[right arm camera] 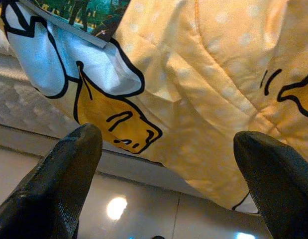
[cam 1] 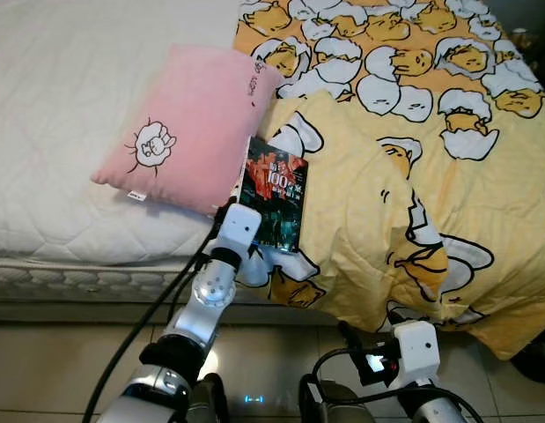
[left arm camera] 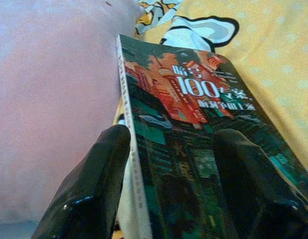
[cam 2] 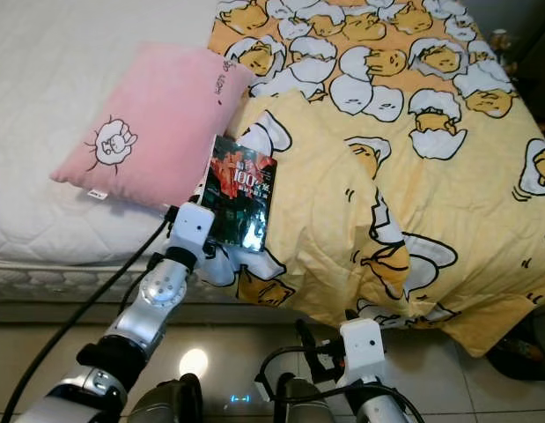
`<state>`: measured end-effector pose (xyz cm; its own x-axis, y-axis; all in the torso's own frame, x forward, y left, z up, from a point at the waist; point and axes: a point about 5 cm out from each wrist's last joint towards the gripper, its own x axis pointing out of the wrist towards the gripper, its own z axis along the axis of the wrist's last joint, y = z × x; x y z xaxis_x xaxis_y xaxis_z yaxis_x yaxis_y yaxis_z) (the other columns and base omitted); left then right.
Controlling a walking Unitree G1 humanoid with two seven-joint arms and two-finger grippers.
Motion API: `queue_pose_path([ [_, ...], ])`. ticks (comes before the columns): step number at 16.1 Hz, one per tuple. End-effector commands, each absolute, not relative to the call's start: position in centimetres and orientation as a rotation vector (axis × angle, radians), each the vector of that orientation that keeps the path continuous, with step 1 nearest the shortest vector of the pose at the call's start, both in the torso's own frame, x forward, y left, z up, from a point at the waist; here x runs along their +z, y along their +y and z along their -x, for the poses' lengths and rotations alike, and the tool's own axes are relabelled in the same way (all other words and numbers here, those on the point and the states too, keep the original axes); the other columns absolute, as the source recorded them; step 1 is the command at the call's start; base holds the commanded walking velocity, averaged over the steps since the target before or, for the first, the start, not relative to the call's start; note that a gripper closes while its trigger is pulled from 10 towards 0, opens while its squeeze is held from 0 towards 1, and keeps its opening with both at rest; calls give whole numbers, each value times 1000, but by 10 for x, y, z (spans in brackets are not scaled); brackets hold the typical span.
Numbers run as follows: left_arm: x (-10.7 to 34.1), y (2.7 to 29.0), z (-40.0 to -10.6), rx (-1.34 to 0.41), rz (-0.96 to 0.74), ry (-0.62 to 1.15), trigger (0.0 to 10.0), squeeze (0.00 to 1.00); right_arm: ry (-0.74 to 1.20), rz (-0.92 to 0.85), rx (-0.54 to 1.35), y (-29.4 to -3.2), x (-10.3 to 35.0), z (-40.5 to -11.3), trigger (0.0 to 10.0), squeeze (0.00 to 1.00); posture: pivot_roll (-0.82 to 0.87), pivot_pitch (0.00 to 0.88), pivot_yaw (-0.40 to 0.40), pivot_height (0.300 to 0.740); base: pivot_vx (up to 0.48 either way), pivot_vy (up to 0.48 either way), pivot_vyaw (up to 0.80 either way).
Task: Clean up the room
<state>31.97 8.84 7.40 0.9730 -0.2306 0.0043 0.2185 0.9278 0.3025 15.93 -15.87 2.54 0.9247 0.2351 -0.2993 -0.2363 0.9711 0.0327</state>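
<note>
White mattress, yellow duvet, tiled floor

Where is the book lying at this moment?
In the left eye view the book lies on the yellow blanket, beside the pink pillow, near the bed's edge, with the left gripper at its near end.

The two head eyes are looking down across the bed, while the left wrist camera is peering closely along the book and the right wrist camera is facing the quilt's near edge.
</note>
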Motion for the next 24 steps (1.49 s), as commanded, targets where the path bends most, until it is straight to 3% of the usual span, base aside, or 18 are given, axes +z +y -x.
queue_pose_path([
  [1, 65, 83, -313, -258, -307, -1, 10000, 0, 320, 13, 240, -159, 25, -155, 10000, 0, -198, 221, -23, 740, 0, 0, 0],
  [8, 61, 76, -303, -284, -368, -36, 10000, 0, 326, 15, 240, -160, 25, -154, 10000, 0, -202, 228, -27, 740, 0, 0, 0],
  [11, 49, 87, -304, -215, -347, 58, 10000, 0, 332, 15, 240, -159, 25, -152, 10000, 0, -205, 231, -25, 740, 0, 0, 0],
  [18, 47, 92, -306, -171, -321, 96, 10000, 0, 340, 14, 239, -159, 23, -150, 10000, 0, -207, 237, -25, 740, 0, 0, 0],
  [21, 46, 109, -313, -49, -239, 158, 10000, 0, 343, 15, 240, -159, 23, -150, 10000, 0, -210, 238, -26, 740, 0, 0, 0],
  [24, 64, 111, -318, -43, -309, 15, 10000, 0, 344, 16, 239, -159, 23, -150, 10000, 0, -208, 240, -27, 740, 0, 0, 0],
])
